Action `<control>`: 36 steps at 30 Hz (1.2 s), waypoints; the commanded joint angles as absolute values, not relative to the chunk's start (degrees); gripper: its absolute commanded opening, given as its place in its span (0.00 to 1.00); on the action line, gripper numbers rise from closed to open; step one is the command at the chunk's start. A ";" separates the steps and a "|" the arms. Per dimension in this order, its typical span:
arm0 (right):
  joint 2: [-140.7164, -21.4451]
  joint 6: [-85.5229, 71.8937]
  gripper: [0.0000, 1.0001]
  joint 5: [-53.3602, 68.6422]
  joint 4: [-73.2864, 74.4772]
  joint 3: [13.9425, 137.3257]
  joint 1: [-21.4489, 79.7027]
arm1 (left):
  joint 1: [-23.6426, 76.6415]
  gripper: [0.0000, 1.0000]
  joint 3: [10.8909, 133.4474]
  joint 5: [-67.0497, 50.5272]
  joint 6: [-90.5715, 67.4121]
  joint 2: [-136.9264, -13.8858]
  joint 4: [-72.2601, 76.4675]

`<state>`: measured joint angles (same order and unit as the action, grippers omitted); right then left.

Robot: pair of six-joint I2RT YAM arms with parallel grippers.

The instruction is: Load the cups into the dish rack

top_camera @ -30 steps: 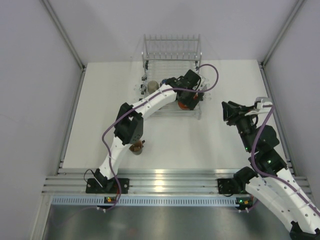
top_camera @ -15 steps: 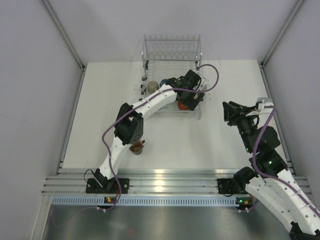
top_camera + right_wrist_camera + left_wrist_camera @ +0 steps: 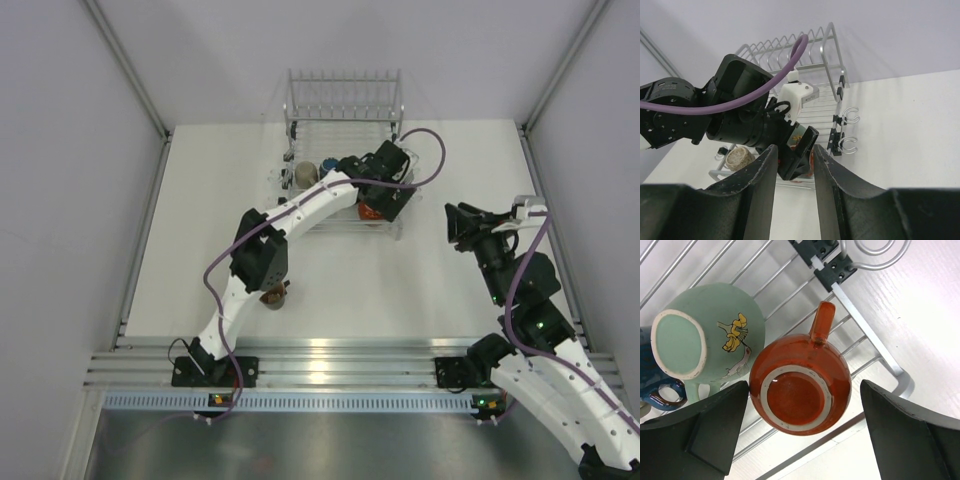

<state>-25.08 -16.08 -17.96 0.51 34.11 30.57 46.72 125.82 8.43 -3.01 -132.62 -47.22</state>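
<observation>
My left arm stretches from its base diagonally across the table, elbow raised, wrist bent down over the near right corner of the dish rack (image 3: pixel 345 100). My left gripper (image 3: pixel 804 385) looks down at a tilt onto the orange-brown mug (image 3: pixel 799 399).

That mug stands upside down on the rack's wires. Its pale-ringed base faces my wrist camera, so its axis runs up toward me. Its handle points at the rack's side rail, near the dark clips. The mint-green mug (image 3: pixel 715 340) sits just beside it, also base up, with the dark blue mug (image 3: pixel 650 375) beyond.

My left jaws are spread wide on either side of the orange-brown mug and hold nothing. One finger is close to its wall; I cannot tell if it touches.

My right arm is folded back, well apart from the rack. My right gripper (image 3: pixel 793 148) has its jaws partly spread on empty air.
</observation>
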 commanded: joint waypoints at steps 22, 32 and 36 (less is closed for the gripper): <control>-44.17 -17.22 0.38 -2.75 -4.82 37.35 29.79 | 36.79 0.98 83.21 -4.15 -18.33 -89.50 -16.64; -66.84 -16.61 0.38 -2.02 -9.23 48.31 43.30 | 26.90 0.98 62.23 7.37 -17.14 -60.84 -9.92; -77.85 -16.08 0.38 -0.97 -7.91 56.59 50.09 | 22.60 0.98 57.40 1.60 -19.33 -56.26 -10.73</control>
